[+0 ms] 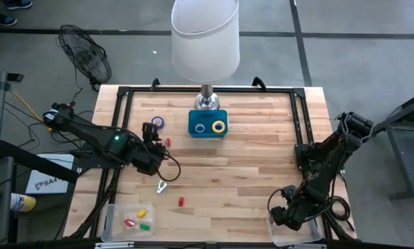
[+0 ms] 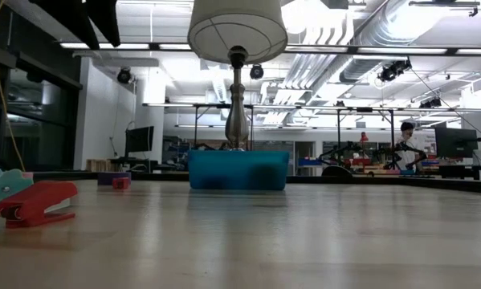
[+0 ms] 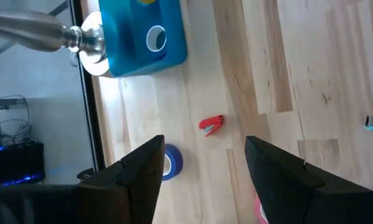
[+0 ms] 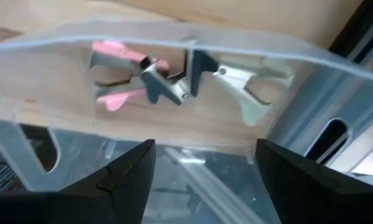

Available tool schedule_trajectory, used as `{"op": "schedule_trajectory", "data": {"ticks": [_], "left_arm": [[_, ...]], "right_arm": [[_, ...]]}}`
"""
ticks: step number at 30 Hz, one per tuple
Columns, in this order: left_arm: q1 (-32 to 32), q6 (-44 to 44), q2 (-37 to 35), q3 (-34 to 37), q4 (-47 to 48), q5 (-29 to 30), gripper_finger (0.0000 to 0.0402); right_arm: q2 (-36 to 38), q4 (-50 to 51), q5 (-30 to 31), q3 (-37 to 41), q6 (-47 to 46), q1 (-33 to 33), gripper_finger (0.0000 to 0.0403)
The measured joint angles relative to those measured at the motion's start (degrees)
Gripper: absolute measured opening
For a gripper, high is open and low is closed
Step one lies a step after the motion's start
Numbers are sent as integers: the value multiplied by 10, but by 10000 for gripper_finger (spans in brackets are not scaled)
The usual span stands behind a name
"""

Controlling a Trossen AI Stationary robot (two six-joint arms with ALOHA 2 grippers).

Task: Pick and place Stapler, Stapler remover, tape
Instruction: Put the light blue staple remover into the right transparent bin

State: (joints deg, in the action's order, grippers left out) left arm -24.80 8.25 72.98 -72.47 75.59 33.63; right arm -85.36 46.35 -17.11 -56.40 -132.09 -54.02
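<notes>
On the wooden table (image 1: 248,173), a white-shaded lamp (image 1: 205,41) stands at top centre behind a blue box (image 1: 207,124) bearing tape rings. My left hand (image 1: 151,133), fingers apart and empty, hovers left of centre by a purple tape roll (image 1: 157,122) and red stapler (image 1: 168,142). My right hand (image 1: 281,216), fingers apart, sits lower right over a clear bin (image 4: 192,50) holding one pink-handled and one pale green-handled staple remover (image 4: 127,68).

Big white lamp (image 1: 205,34) + blue box (image 1: 193,117) sit just past left claw (image 1: 153,130), box touching lamp's foot. Fan (image 1: 86,54) on floor, far off. Clear tub (image 1: 110,223) w/ red, yellow, green blocks (image 1: 142,213) well apart from it. 2nd clear tub (image 1: 300,238) right under right claw (image 1: 283,216)
</notes>
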Motion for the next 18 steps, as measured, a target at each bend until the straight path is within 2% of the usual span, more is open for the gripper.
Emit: {"op": "schedule_trajectory", "data": {"ticks": [7,14,18], "left_arm": [[0,23,-18,0,29,0,217],[0,104,-20,0,62,-27,217],[0,159,-20,0,65,-43,217]], "right_arm": [[5,22,10,0,13,27,288],[45,35,123,-3,92,74,288],[72,64,171,-3,184,123,289]]}}
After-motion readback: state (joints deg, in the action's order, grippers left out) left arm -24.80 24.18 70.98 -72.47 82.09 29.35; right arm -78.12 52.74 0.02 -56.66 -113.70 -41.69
